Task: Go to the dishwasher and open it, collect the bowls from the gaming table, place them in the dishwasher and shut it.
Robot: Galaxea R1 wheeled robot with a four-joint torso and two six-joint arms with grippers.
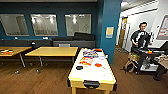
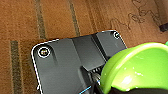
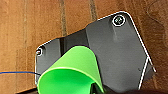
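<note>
Ahead of your robot, the gaming table (image 1: 92, 72) stands end-on, its glossy white top strewn with small coloured items and a dark round puck-like piece, its yellow end wall and black slot (image 1: 91, 83) nearest the head camera. To its left sit two wooden tables (image 1: 53, 51), backed by a dark bench and a teal wall (image 1: 50, 10) with three framed panels. At far right, a person (image 1: 140, 37) stands beside a wheeled control rig (image 1: 147, 58), near an open corridor.

At your left wrist, a lime-green bowl (image 2: 136, 67) shows large and close against your robot's dark base, its rim and glossy inside turned toward the camera, brown wood floor (image 2: 62, 20) beneath. You cannot tell from this view whether the left gripper is clamped on it; the fingers are not distinguishable.

At your right wrist, a second green bowl (image 3: 72, 72) shows close against the base, tipped so that both its curved outer wall and its rim are seen, again over wood floor (image 3: 32, 25). Here too the grip is unclear: the bowl lies right at the gripper's place, but the fingers cannot be made out.
</note>
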